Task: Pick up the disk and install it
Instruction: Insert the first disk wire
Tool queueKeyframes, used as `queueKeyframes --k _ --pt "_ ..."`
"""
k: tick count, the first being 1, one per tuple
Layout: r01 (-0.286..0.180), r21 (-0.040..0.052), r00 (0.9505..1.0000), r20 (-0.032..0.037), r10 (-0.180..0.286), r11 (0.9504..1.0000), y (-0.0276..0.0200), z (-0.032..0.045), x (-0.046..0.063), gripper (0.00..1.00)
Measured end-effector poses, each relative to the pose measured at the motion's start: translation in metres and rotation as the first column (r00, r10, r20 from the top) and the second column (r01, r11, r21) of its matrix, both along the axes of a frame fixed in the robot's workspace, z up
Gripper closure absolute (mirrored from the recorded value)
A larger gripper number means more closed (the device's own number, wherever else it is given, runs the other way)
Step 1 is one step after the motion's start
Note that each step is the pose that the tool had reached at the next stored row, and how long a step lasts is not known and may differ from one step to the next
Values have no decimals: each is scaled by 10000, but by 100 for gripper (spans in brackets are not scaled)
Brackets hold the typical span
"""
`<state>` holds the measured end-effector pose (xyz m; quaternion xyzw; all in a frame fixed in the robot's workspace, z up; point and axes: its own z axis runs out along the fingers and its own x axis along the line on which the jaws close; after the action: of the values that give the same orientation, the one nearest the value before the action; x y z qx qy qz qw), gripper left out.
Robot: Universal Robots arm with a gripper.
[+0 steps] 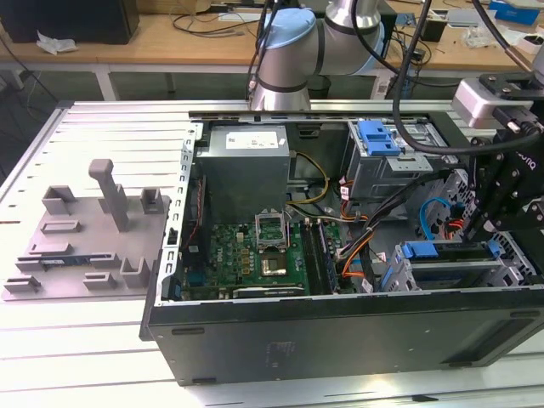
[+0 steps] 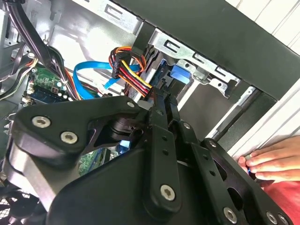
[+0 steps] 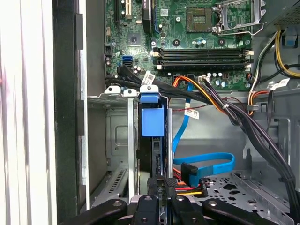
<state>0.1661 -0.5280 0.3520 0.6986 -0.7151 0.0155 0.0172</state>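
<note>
Gripper point(image 3: 161, 187) clenched on the disk point(image 3: 152, 122) in the drive bay point(image 3: 117, 136), exterior view's 4 o'clock; install step, seating likely needs straight push.

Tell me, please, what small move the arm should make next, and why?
Probably a slow, straight press along the slot to seat it. The disk stands on edge in the metal cage with the end effector at its near end; whether it is fully home is unclear. Loose cables lie close beside, so sideways drift could snag them.
</note>
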Motion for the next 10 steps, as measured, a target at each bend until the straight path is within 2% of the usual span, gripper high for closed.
queueKeyframes --k 2,10 --pt "0 -2 10000 0 0 10000 0 26 0 84" --pt "0 0 10000 0 0 10000 16 17 -4 84"
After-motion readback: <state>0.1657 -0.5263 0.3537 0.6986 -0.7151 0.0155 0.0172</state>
